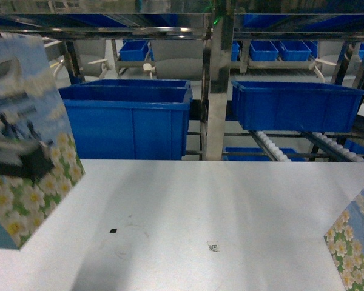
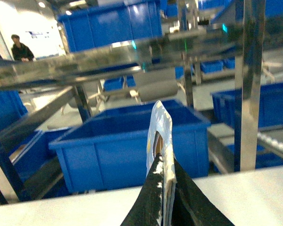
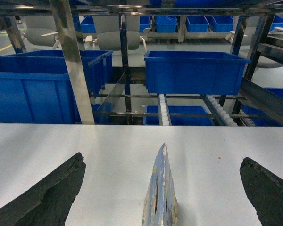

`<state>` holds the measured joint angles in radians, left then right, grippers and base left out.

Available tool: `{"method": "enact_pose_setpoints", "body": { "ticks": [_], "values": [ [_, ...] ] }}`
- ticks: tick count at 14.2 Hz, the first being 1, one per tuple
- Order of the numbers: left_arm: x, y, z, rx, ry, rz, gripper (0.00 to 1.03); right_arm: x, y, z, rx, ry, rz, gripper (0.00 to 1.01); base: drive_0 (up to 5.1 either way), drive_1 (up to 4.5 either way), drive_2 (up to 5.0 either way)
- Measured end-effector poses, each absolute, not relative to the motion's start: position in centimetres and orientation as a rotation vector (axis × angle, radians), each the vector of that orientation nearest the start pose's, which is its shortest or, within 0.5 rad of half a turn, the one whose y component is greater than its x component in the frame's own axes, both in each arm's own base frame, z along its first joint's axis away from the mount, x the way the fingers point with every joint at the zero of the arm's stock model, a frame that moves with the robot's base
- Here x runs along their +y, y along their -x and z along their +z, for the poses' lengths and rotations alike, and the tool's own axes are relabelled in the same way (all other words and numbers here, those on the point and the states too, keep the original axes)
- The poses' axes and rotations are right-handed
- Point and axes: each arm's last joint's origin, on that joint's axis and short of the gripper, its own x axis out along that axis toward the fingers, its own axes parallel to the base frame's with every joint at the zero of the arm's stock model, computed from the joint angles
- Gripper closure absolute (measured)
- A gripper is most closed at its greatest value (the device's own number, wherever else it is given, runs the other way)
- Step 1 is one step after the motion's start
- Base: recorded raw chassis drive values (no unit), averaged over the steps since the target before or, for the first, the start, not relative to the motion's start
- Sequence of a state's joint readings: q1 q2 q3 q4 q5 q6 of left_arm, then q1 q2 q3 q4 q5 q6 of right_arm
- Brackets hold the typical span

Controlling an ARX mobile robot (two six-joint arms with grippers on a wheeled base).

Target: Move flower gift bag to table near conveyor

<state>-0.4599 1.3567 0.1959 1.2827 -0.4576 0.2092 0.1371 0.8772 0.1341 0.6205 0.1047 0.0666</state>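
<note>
So the left gripper (image 2: 164, 202) has its dark fingers (image 2: 148, 207) pinched tight on the side edge of a flat paper gift bag with white daisies and a pale blue sky print (image 1: 30, 139). In the head view that bag hangs at the far left, tilted, its lower corner down near the wide matte white-grey desk (image 1: 218, 212); I can't tell if it's actually touching the desk or just above it. From the left wrist camera you only see the bag edge-on, a thin strip with a handle cutout poking up between the fingers.

The right gripper (image 3: 162, 188) is spread wide open, one dark finger (image 3: 52, 193) at each side of its wrist view, and a second daisy-print gift bag (image 3: 161, 193) stands edge-on in the middle between them, touching neither. The head view catches a corner of that one at the lower right edge (image 1: 355, 248).

Behind the desk there's a stainless-steel framed roller conveyor with rows of small white rollers (image 1: 273, 147) and some big shiny blue plastic bins (image 1: 130, 118) sitting on the rack. There are a few small dark specks on the desk, including a tiny square marker (image 1: 214, 246).
</note>
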Motion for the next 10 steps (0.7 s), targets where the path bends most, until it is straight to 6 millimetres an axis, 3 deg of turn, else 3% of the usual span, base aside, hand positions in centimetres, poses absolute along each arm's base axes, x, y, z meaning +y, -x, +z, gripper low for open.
{"method": "enact_pose_setpoints", "body": {
  "ticks": [3, 6, 7, 9, 10],
  "values": [
    [-8.7, -21.5, 13.1, 0.083, -0.226, 0.012, 1.01, 2.0, -16.7, 17.3, 0.122, -0.052, 0.028, 0.03, 0.0, 0.0, 0.0],
    [-8.2, -22.9, 10.4, 0.193, -0.219, 0.04, 1.01, 2.0, -16.7, 17.3, 0.122, -0.052, 0.028, 0.03, 0.0, 0.0, 0.0],
    [-8.0, -23.7, 10.2, 0.198, -0.205, 0.047, 1.01, 2.0, -16.7, 17.3, 0.123, -0.052, 0.028, 0.03, 0.0, 0.0, 0.0],
    [-8.1, -27.4, 10.7, 0.141, -0.076, 0.075, 1.01, 2.0, -16.7, 17.3, 0.123, -0.052, 0.028, 0.03, 0.0, 0.0, 0.0],
    [-8.6, -28.1, 10.0, 0.152, -0.028, 0.091, 1.01, 2.0, -16.7, 17.3, 0.122, -0.052, 0.028, 0.03, 0.0, 0.0, 0.0]
  ]
}}
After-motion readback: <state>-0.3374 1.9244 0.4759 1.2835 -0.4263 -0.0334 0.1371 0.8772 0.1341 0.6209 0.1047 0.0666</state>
